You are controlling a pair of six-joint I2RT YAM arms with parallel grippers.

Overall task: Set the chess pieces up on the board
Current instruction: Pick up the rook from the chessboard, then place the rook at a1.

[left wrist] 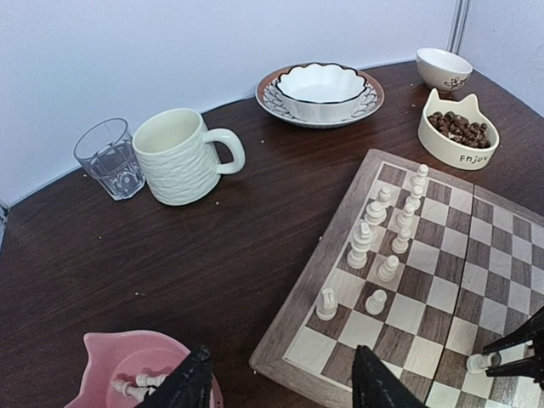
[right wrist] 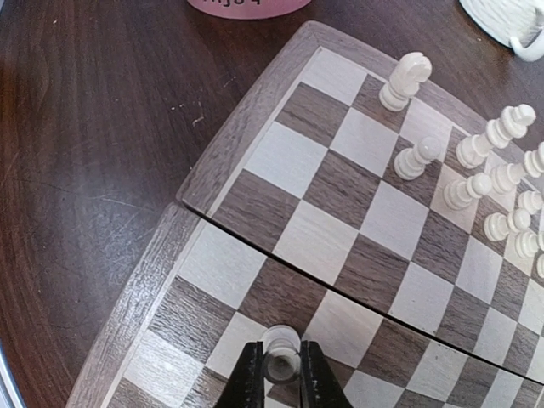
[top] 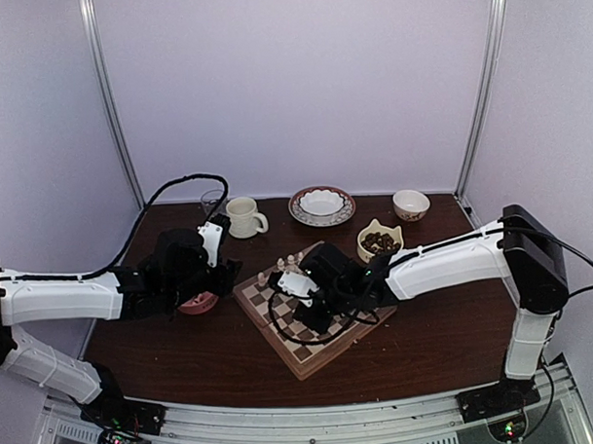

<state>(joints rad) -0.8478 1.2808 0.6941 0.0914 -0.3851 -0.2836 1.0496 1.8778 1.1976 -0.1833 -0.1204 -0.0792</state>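
Risks:
- The right hand (right wrist: 280,378) pinches one pale piece (right wrist: 280,350) from both sides, low over the board (right wrist: 223,153), in the half nearer the wrist camera, just past the fold seam. Only a narrow part of the piece sits between the pads. If the grip is off-centre, the piece could twist or squirt out and roll across the squares.
- I cannot tell whether the base touches the board. If it is let go while tilted or above the wood, it would likely topple.
- The other chess pieces (right wrist: 406,81) stand in two close rows on the far half. Carrying the held one there brings the fingers near them, and a sideways brush would knock several over.
- The board lies askew on the surface (right wrist: 85,127), so a downward push near its rim could shift it and shake the rows.
- The left hand (left wrist: 283,374) hangs near the board's corner, which puts both arms in a tight space.

Hands:
- Right: closed down to a small gap and gripping the pale piece. It touches nothing else that I can see.
- Left: fingers roughly half apart with nothing between them. It hovers between the pink bowl (left wrist: 102,357), which has spare pieces in it, and the board corner.
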